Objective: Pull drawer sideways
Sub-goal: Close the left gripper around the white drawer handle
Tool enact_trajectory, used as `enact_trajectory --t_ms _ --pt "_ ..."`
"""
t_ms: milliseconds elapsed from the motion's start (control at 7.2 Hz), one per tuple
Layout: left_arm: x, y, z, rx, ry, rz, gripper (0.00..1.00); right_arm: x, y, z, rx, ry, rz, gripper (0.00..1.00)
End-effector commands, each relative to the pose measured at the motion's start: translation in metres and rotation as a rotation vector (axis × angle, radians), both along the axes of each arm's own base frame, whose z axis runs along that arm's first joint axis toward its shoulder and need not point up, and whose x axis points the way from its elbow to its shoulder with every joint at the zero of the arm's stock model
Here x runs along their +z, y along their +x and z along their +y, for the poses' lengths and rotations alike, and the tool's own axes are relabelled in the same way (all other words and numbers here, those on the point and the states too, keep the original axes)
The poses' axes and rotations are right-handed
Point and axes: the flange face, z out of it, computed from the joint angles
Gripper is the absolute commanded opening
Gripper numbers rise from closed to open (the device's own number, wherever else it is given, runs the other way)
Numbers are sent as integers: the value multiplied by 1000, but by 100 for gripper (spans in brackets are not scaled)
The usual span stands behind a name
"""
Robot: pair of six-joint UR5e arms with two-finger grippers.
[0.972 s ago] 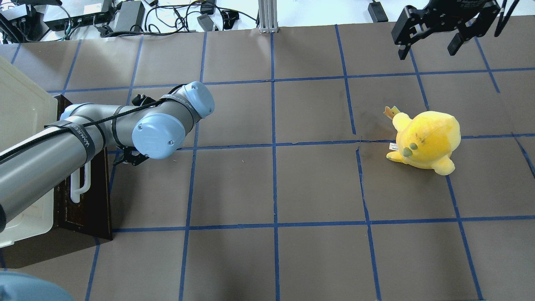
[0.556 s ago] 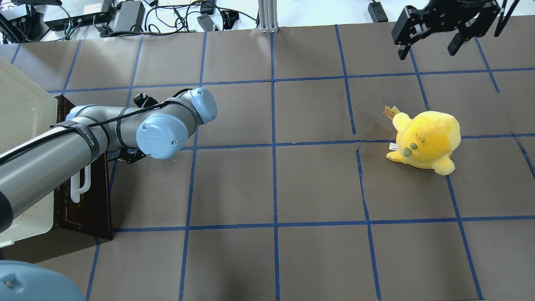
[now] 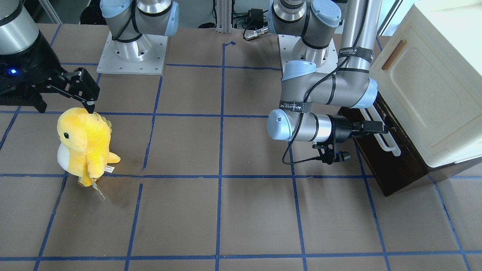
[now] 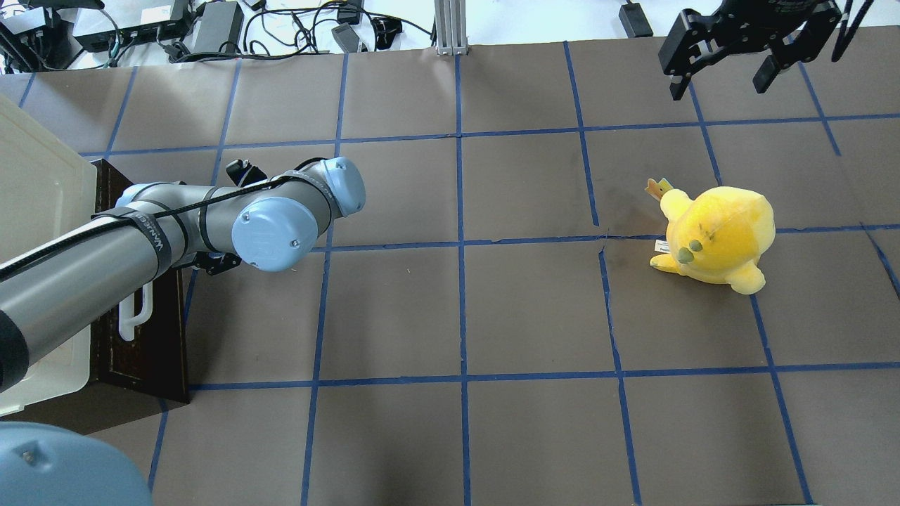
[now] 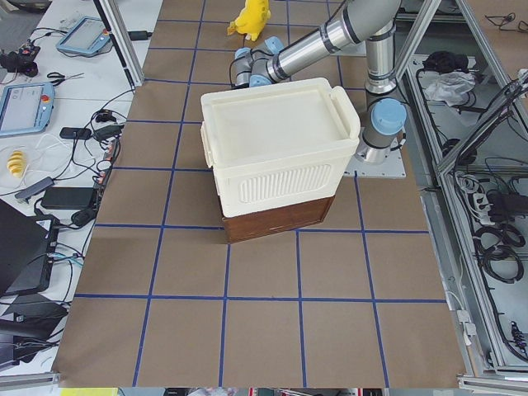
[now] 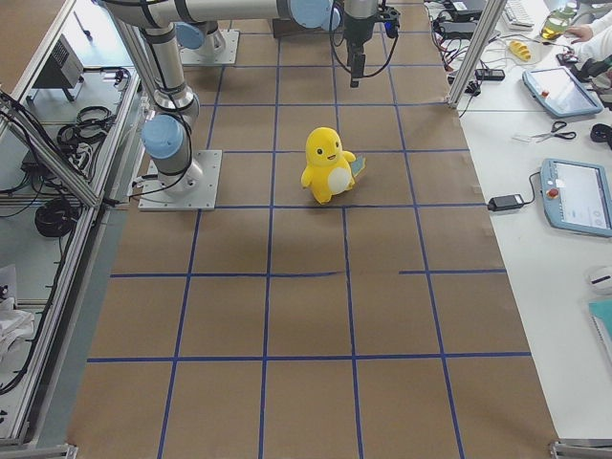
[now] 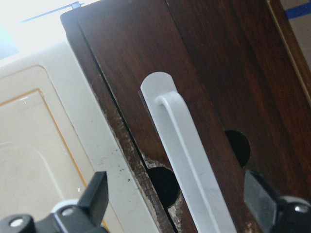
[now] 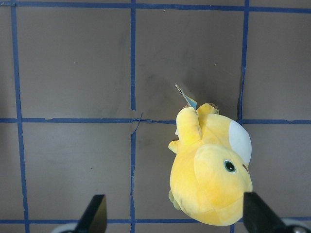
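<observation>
The dark-brown drawer (image 3: 382, 171) sits under a cream cabinet (image 3: 425, 86) at the table's left end; it also shows in the overhead view (image 4: 151, 351). Its white bar handle (image 3: 388, 145) runs along its front (image 7: 218, 73). No pale interior shows. My left gripper (image 3: 376, 127) is open at the handle (image 7: 189, 165), with one finger (image 7: 95, 194) on each side of the bar, closed on nothing. In the overhead view my forearm hides it. My right gripper (image 4: 724, 67) is open and empty, high above the far right of the table.
A yellow plush toy (image 4: 717, 235) stands on the right half of the table, below my right gripper (image 8: 175, 206). The cream cabinet (image 4: 35, 204) has a small brown handle (image 3: 393, 54). Cables and power bricks (image 4: 211, 28) lie past the far edge.
My left wrist has shifted slightly, drawing a little closer to the drawer front. The right arm, the plush toy and the drawer have not moved.
</observation>
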Motion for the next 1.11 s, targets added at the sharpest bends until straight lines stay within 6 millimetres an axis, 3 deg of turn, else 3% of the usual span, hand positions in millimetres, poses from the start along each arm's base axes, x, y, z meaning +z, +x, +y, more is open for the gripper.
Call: enact_trajectory --t_ms 0,278,972 --pt "-5 5 1 12 13 3 100 0 0 0 0 0 0 100" --pt "3 6 3 37 -58 7 100 0 0 0 0 0 0 100" --pt "-7 6 10 60 -22 23 95 0 0 0 0 0 0 100"
